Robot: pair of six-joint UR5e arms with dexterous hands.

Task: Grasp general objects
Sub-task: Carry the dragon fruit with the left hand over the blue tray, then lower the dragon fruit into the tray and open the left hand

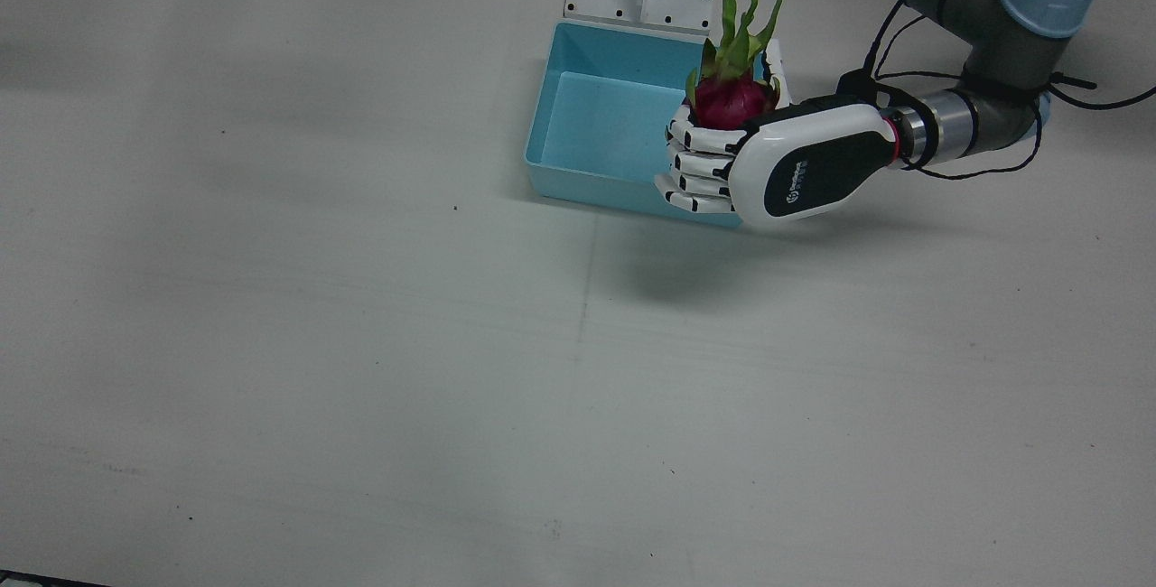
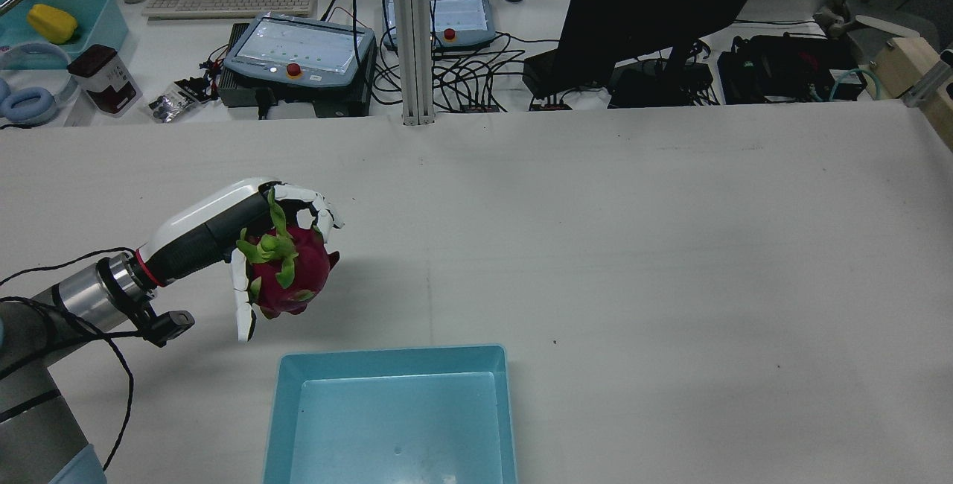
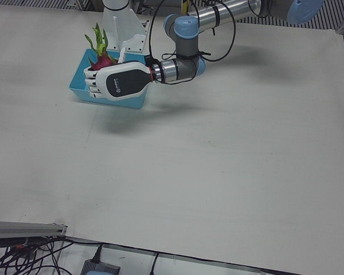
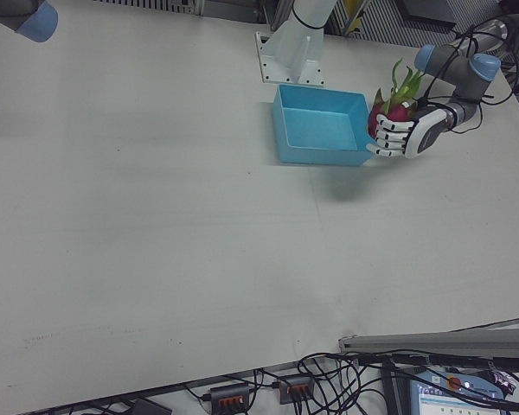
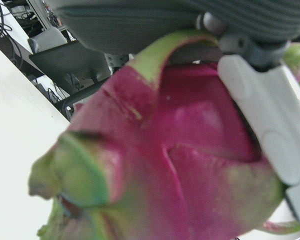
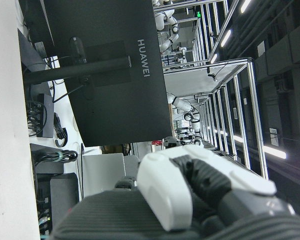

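The dragon fruit (image 2: pixel 290 275) is held above the table in the closed fingers of the left hand (image 2: pixel 246 246), its leafy end turned up and back toward the arm, and the blue bin (image 2: pixel 394 417) is seen just beside it toward the robot's right; the right hand is wide open.

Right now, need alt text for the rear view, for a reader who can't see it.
The robot's left hand holds a pink dragon fruit with green scales above the white table, its fingers wrapped around it. An empty light-blue bin sits on the table nearby at the bottom edge. Behind the table stands a desk cluttered with control pendants, cables and a dark monitor.
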